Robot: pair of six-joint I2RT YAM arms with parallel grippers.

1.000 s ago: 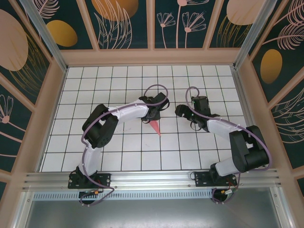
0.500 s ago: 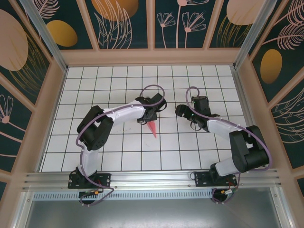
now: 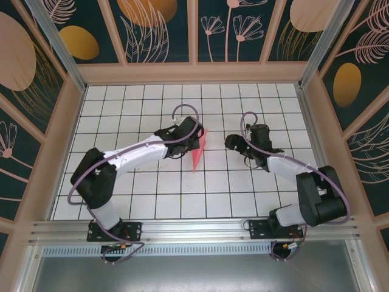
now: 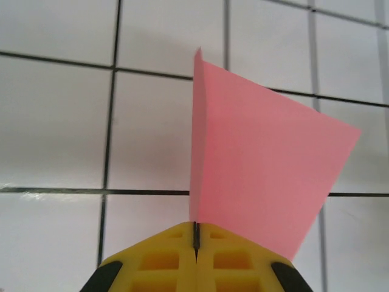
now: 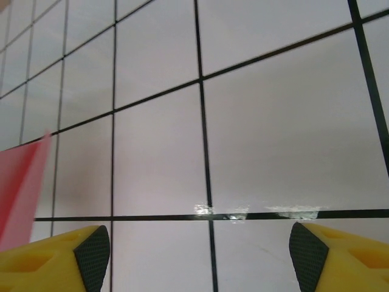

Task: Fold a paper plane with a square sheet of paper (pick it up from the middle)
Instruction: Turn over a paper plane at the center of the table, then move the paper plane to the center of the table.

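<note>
White gridded bench [image 3: 152, 188], leaf-pattern walls around it. Left hand [image 4: 196, 234] closed tight on edge of paper plane [image 4: 255, 176]. Pink paper stands up from its 2 yellow fingers, over tiles. Seen from above, paper lies near bench centre, narrow tip toward near edge. Right hand [image 5: 200, 249] near, on right side, jaws wide apart, nothing between them. Pink corner at its left.

No legible text, no labels, brands, numbers or signs anywhere
</note>
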